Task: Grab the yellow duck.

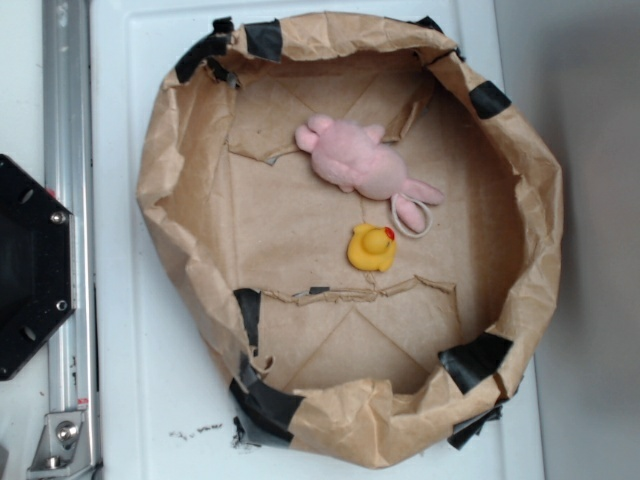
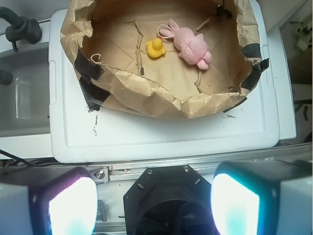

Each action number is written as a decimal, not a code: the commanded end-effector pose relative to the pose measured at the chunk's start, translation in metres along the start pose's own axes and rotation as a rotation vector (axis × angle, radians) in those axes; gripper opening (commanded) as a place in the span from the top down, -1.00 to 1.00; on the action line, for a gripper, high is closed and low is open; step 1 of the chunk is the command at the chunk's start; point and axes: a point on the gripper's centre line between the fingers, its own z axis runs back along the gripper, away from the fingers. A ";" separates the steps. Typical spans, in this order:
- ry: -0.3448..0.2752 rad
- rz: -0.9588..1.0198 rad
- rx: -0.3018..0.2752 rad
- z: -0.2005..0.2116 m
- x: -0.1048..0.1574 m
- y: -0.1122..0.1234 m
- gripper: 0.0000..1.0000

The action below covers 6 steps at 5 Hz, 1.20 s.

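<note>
Glowing pale pads (image 2: 73, 205) of the gripper (image 2: 154, 205) are sitting wide apart, released, holding nothing, well back from the paper bowl (image 2: 146, 95). Inside it the yellow duck (image 1: 372, 248) is lying at five o'clock from the pink bunny (image 1: 360, 160), just beside it.

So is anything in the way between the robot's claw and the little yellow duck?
Yes: the crumpled near wall of the paper basin rises between the gripper and the yellow duck. The pink bunny lies beside the duck, not over it.
</note>
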 end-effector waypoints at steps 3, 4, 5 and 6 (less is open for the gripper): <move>-0.114 0.296 -0.006 0.013 0.061 0.009 -1.00; -0.154 0.549 -0.029 -0.025 0.079 0.021 -1.00; -0.202 0.787 -0.007 -0.075 0.091 0.044 -1.00; -0.129 0.760 0.056 -0.111 0.104 0.052 -1.00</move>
